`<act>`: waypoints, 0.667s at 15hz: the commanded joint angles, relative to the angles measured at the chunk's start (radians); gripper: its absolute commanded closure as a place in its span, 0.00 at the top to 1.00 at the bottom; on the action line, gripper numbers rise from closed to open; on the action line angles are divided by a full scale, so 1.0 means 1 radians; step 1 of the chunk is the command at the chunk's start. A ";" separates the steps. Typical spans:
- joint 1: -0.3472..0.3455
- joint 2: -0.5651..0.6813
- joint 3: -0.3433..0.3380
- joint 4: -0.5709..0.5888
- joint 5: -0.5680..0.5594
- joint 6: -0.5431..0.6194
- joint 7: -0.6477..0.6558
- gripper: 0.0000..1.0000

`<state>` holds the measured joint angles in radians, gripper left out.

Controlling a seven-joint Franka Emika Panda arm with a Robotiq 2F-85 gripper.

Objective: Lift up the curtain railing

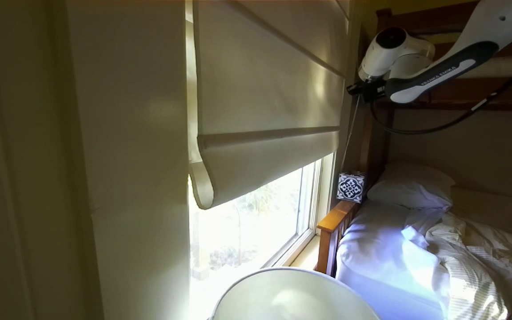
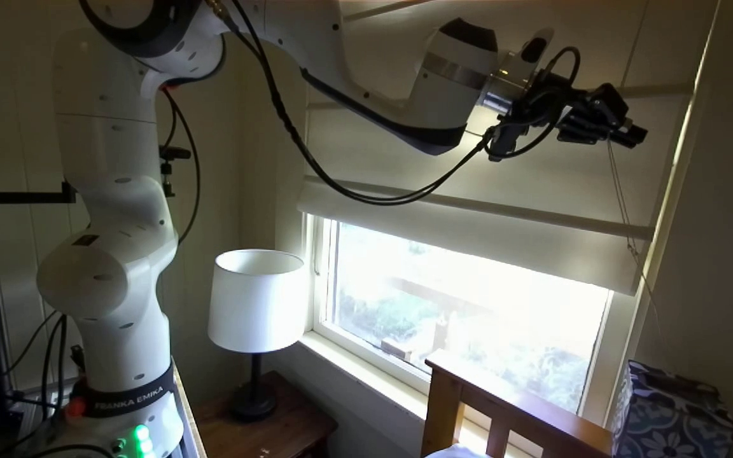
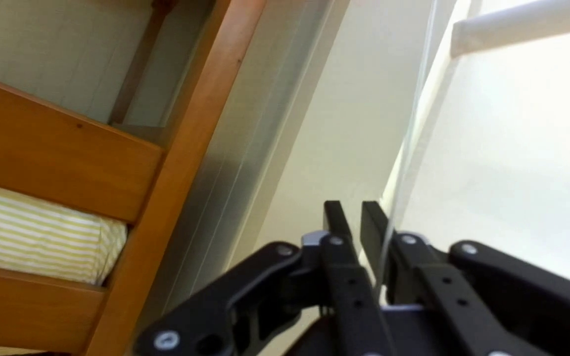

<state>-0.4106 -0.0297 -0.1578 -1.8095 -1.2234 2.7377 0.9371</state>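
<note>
Horizontally folded cream fabric blind [image 1: 269, 98], lower edge curved; a thin pale cord [image 3: 419, 89] crosses the black jointed claw [image 3: 354, 210], jaws slightly parted.

- We see a white-shaded lamp [image 2: 258, 305] on a wooden table [image 2: 300, 416], lower left in an exterior view.
- We see a bright window [image 2: 462, 312] low in both exterior views.
- We find a patterned box [image 2: 675, 413] at the right in both exterior views.
- We notice a pillow [image 1: 407, 184] and rumpled bedding [image 1: 469, 266], right side of an exterior view.
- At the wrist view's left, we see a wooden bed frame [image 3: 181, 173] with striped fabric [image 3: 32, 232] between its boards.
</note>
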 commanded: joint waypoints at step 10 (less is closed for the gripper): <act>0.013 -0.043 -0.001 -0.035 0.268 0.069 -0.194 0.00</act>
<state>-0.4034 -0.0423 -0.1575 -1.8109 -1.0277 2.7843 0.8099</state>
